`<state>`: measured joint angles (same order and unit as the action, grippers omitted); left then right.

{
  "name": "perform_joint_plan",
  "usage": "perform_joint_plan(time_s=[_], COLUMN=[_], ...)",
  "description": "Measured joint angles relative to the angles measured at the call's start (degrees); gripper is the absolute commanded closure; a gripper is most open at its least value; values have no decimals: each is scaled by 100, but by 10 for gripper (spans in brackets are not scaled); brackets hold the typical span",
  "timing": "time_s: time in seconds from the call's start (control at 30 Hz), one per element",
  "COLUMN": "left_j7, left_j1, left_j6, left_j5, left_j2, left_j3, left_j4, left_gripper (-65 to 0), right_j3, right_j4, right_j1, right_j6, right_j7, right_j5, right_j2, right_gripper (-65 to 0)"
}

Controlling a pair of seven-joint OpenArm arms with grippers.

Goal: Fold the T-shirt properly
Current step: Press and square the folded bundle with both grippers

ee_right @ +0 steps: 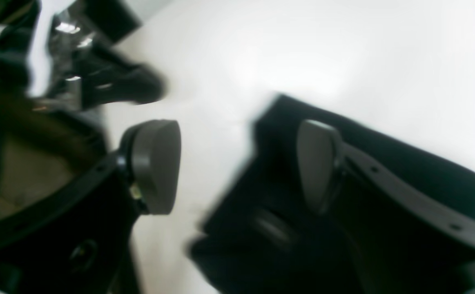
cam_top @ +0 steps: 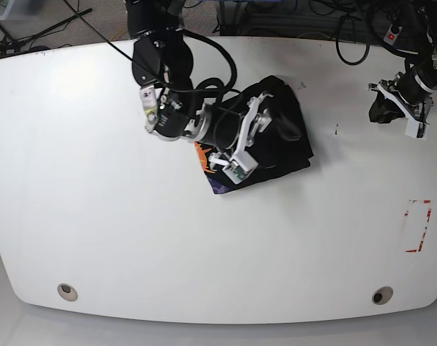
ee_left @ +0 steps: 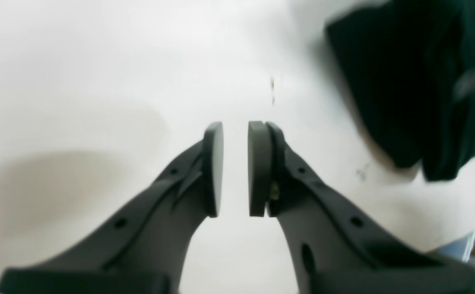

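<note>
- Your right gripper (cam_top: 272,122) hovers over the T-shirt (cam_top: 294,148), which lies bunched into a compact dark bundle a little toward the far edge of the table (cam_top: 96,216), near its middle. In the right wrist view the jaws stand spread, nothing between the pads (ee_right: 155,163); one finger sits above the cloth, the other over bare table.
- That view is blurred, so I cannot tell whether the lower pad touches the fabric or only hangs just above it. Treat it as not yet gripping.
- A coloured patch (cam_top: 202,158) shows at the bundle's left edge under the arm. If it is a loose flap, tuck it flat rather than dragging the whole bundle toward the left edge.
- Judging by its compact shape, the folding looks nearly done. Press or straighten an edge gently; pinch only the top layer, or the stack may open.
- Your left gripper (ee_left: 235,167) is well apart from the shirt, near the far right corner, its jaws slightly parted and holding nothing. Keep it clear of the bundle unless you need it to pin the right-hand edge.
</note>
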<state>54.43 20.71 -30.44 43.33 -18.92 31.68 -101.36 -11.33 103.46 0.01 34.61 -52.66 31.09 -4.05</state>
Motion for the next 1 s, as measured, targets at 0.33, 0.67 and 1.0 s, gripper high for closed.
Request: perform_joint_plan(time_s=[0.33, 0.67, 1.0], left_j7=[-20, -59, -98], left_j1=[-256, -719, -590], left_j6=[0, 44, 24], left_j5=[28, -247, -1019], left_j2=[-153, 306, 420], left_j3=[-1270, -3401, -4308], left_j4=[-719, -785, -793], left_gripper=[-100, -100, -99], right_j3=[1353, 1285, 385], right_j4=[-308, -2229, -4212], right_j1=[595, 2000, 2492], right_j6=[-9, 2, 37], right_j7=[4, 72, 1659], right_j5=[-210, -1587, -2575], right_j2=[323, 264, 151], right_gripper=[-300, -140, -138])
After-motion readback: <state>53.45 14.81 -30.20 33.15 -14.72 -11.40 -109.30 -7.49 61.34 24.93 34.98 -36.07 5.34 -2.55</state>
